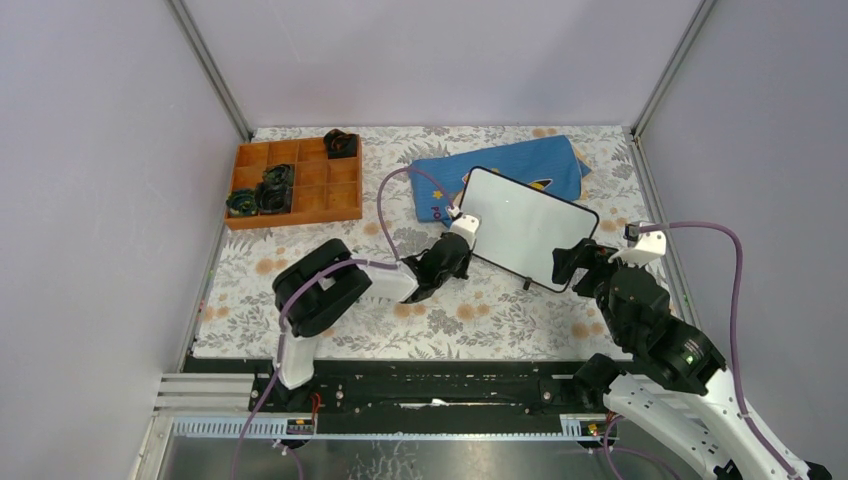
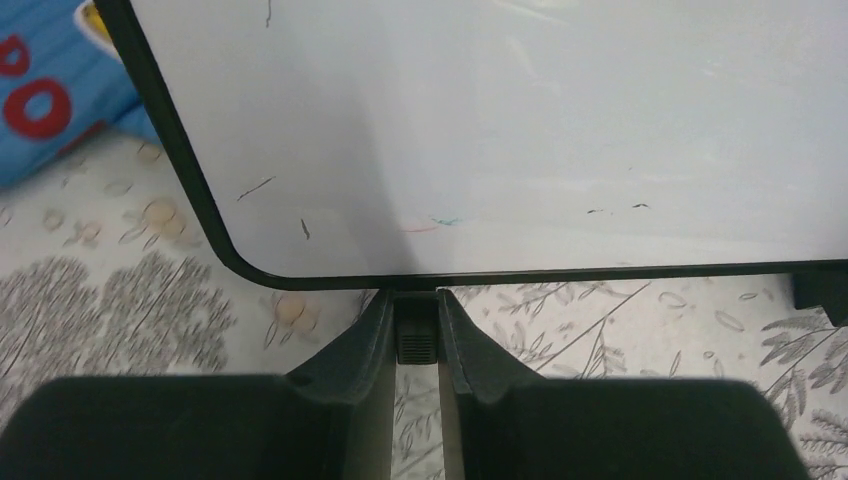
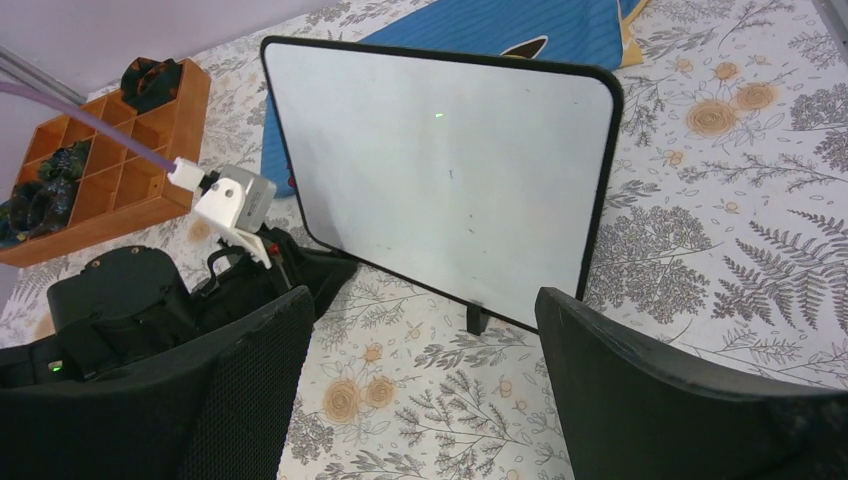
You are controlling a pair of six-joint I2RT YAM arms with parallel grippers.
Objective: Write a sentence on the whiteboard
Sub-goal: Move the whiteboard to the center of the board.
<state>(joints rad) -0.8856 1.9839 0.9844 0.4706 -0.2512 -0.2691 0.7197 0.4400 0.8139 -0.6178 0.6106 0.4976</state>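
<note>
Board: small glossy black-rimmed whiteboard (image 1: 525,228), propped on floral tablecloth (image 1: 450,320), faint stray marks.
Left gripper (image 2: 416,310): clenched on its lower rim.
Right gripper (image 3: 422,300): released, nearby, apart.

Your table (image 1: 500,310) wears a pale floral print; at its far left sits a wooden tray (image 1: 345,205) of compartments; at far centre lies a blue cloth (image 1: 520,160). The whiteboard (image 1: 525,225) rests nearer you, its far edge overlapping that cloth.
</note>
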